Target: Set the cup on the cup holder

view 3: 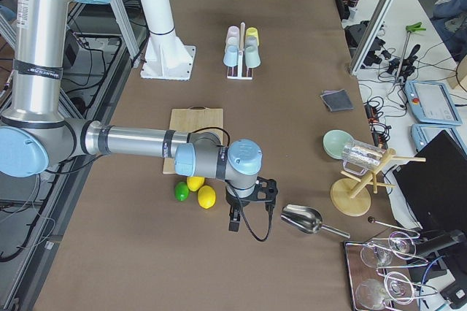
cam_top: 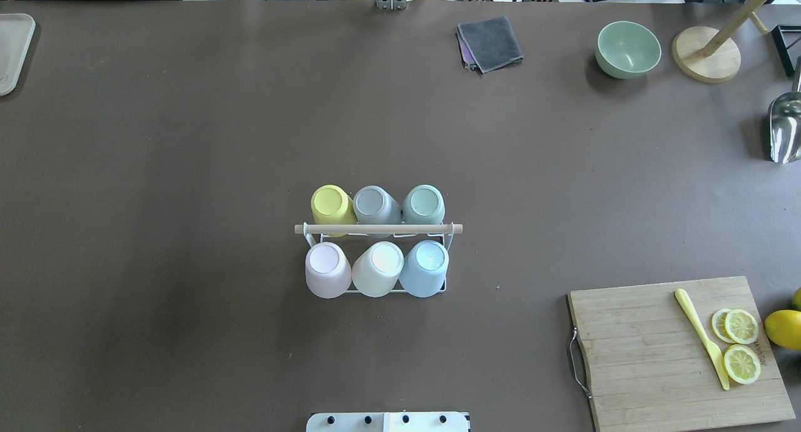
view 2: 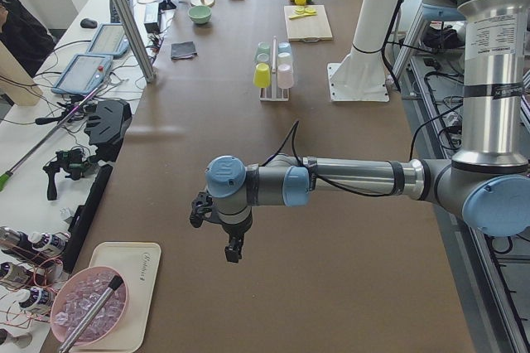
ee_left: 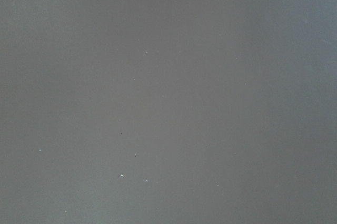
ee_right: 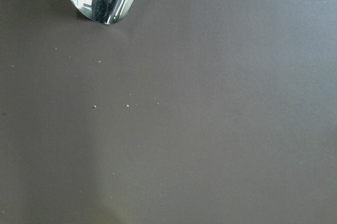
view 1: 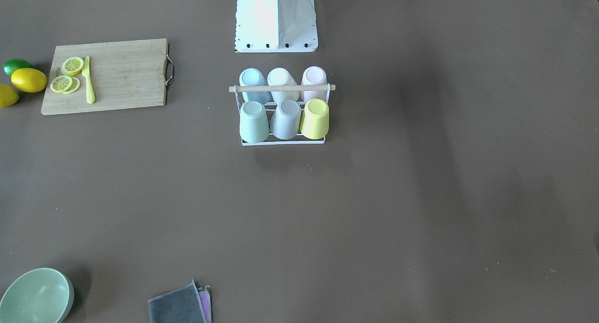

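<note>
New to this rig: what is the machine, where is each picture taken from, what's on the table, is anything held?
A robot with two arms at a table. Two pictures look down from above, one from behind the robot, one facing it; neither shows the arms. Two look along the table from its ends: one shows the left gripper over bare table, the other the right gripper near a metal scoop. Two come from wrist cameras and see mostly tabletop. Mid-table stands the cup holder with six cups upside down on it. Also: a cutting board with lemon slices and a knife, a bowl, a cloth. I see nothing held; grippers open or shut, I cannot tell.
</note>
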Tool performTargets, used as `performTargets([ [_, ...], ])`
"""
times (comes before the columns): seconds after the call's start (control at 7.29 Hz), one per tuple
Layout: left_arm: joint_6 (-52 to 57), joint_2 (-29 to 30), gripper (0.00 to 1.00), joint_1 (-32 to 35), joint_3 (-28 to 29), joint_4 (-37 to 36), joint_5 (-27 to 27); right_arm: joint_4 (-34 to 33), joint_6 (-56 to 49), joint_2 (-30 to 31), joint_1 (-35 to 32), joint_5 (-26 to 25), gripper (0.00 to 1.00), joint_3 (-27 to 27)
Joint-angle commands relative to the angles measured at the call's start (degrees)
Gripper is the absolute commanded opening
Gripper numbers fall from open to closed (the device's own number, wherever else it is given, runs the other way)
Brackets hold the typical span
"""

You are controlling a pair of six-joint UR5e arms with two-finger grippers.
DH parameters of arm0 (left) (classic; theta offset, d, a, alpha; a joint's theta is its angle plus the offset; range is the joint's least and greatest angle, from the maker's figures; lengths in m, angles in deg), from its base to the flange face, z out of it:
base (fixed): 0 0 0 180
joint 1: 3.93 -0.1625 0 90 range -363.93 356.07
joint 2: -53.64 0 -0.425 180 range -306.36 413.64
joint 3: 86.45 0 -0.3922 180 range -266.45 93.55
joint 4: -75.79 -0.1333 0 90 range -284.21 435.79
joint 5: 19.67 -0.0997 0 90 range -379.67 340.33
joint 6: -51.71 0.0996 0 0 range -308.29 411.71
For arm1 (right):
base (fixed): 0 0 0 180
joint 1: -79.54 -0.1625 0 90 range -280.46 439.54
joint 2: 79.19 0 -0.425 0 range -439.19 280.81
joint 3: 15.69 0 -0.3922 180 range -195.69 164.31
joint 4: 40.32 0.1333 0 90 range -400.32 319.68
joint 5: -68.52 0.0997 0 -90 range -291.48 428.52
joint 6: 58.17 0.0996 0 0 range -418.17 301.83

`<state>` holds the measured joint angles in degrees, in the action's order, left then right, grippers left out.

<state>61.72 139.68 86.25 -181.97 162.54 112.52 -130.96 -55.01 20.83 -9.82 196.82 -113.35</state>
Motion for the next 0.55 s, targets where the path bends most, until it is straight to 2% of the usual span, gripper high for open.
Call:
performTargets([
  [0.0,0.0,0.0,0.98,0.0,-0.1,0.0,0.0,-0.1,0.0,0.1,-0.8,0.1,1.0,0.0],
  [0.41,-0.1,0.1,0.98,0.0,-0.1,0.0,0.0,-0.1,-0.1,0.2,-1.9,0.3,1.0,-0.2],
])
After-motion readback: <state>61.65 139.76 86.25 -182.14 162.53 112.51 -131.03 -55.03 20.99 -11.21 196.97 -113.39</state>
